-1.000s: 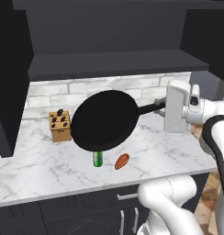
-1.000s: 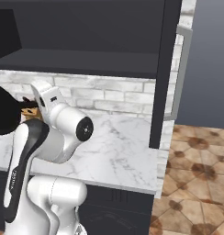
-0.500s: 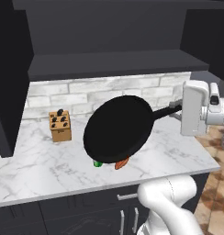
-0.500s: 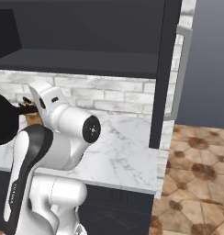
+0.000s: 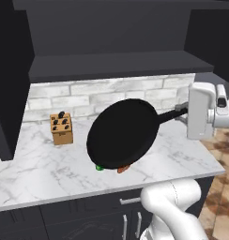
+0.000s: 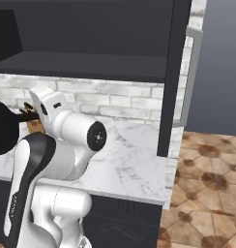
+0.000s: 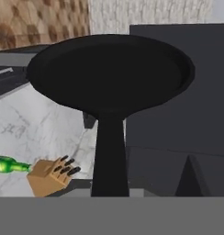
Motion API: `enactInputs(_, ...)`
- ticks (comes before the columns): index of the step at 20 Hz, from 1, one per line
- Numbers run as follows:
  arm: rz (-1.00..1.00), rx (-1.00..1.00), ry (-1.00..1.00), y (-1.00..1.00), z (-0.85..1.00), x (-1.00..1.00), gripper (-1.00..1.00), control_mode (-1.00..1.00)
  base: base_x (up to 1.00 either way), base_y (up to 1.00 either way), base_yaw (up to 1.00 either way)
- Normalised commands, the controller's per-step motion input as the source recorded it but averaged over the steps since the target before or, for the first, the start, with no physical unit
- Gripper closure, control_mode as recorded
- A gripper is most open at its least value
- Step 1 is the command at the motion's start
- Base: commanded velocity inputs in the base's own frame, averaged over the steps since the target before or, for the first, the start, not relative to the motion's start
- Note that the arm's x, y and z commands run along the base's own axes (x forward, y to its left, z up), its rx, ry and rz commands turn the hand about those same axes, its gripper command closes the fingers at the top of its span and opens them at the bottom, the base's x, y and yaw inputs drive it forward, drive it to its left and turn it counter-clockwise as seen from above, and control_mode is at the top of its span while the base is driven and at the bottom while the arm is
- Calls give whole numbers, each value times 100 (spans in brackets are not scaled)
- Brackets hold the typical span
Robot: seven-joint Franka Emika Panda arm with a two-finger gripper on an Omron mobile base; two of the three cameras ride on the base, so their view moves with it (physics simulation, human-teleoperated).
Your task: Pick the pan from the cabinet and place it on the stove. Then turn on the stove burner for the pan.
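Observation:
The black pan (image 5: 122, 137) hangs tilted in the air above the marble counter (image 5: 36, 168), its face turned to the left base camera. Its long handle (image 5: 171, 114) runs right into my gripper (image 5: 185, 112), which is shut on the handle's end. The hand view looks along the handle (image 7: 109, 156) to the pan's round bowl (image 7: 111, 73). In the right base view, the pan's edge (image 6: 1, 133) shows at the far left, by my hand (image 6: 48, 104). The cabinet (image 5: 111, 28) stands open above the counter, its shelf (image 5: 111, 65) bare. The stove is out of view.
A wooden knife block (image 5: 61, 128) stands on the counter at the back left. A green bottle (image 5: 100, 167) and an orange thing (image 5: 122, 169) peek out under the pan. The cabinet's open doors hang at the left (image 5: 8, 93) and the right (image 6: 170, 72), the latter with a silver handle (image 6: 190, 77).
My hand has carried the pan to the right and a little lower, away from the cabinet. The pan now covers the bottle and the orange thing almost fully.

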Motion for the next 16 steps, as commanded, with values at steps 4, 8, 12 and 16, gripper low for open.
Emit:
enactInputs(4,0,0,0,0,-6,-11,100,100,-53,0,-2)
enactInputs(8,0,0,0,0,0,0,100,100,-76,0,-4)
enactInputs(12,0,0,0,0,0,0,100,100,-72,0,-2)
enactInputs(16,0,0,0,0,0,0,100,100,-70,3,-1)
